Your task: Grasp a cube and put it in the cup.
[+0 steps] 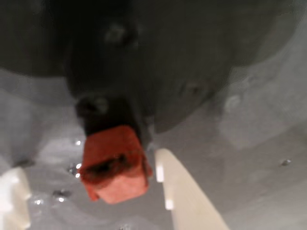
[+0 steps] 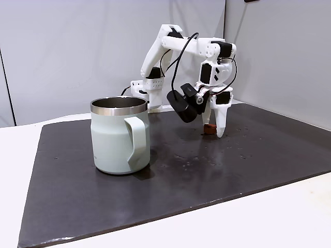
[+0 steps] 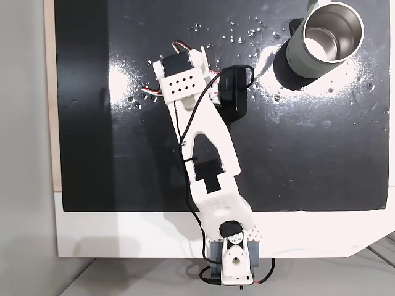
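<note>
- We see the gripper (image 2: 213, 129) pointing down at the dark mat (image 2: 248, 155), its white fingertips at the surface, well to the right of the cup (image 2: 120, 135) in the side-on fixed view.
- In the wrist view the gripper (image 1: 91, 191) has its jaws parted, one pale finger (image 1: 184, 191) to the right of the cube (image 1: 115, 165) and the other at the lower left edge; neither clearly presses on the block, so it has hold of nothing as far as we can tell, though the picture is blurred.
- The cube (image 2: 209, 128) lies on the mat between the fingertips, far from the cup.
- The cup stands upright on the mat, handle toward the camera in the side-on view, steel inside showing from above (image 3: 326, 38).
- From above, the arm (image 3: 203, 135) reaches from its base at the table edge diagonally, ending well to the left of the cup.
- A black camera (image 2: 182, 106) hangs on the wrist, on the cup side of the gripper.
</note>
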Robot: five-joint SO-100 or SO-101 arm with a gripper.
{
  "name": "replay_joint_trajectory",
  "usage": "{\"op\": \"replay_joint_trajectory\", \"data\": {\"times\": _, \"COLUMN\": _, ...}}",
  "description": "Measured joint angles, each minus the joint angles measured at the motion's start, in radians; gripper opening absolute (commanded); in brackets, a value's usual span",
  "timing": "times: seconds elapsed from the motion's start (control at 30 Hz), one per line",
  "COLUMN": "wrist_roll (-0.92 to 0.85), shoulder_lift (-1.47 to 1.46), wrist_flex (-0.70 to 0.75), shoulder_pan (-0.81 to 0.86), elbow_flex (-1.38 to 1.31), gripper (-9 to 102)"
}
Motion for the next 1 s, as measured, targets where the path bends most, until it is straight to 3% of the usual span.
{"op": "replay_joint_trajectory", "data": {"times": 0.57, "wrist_roll": 0.0, "shoulder_lift": 0.0, "wrist_flex": -0.008, "shoulder_pan": -0.003, "elbow_flex": 0.023, "gripper": 6}}
{"op": "replay_joint_trajectory", "data": {"times": 1.0, "wrist_roll": 0.0, "shoulder_lift": 0.026, "wrist_flex": 0.009, "shoulder_pan": -0.003, "elbow_flex": 0.025, "gripper": 3}}
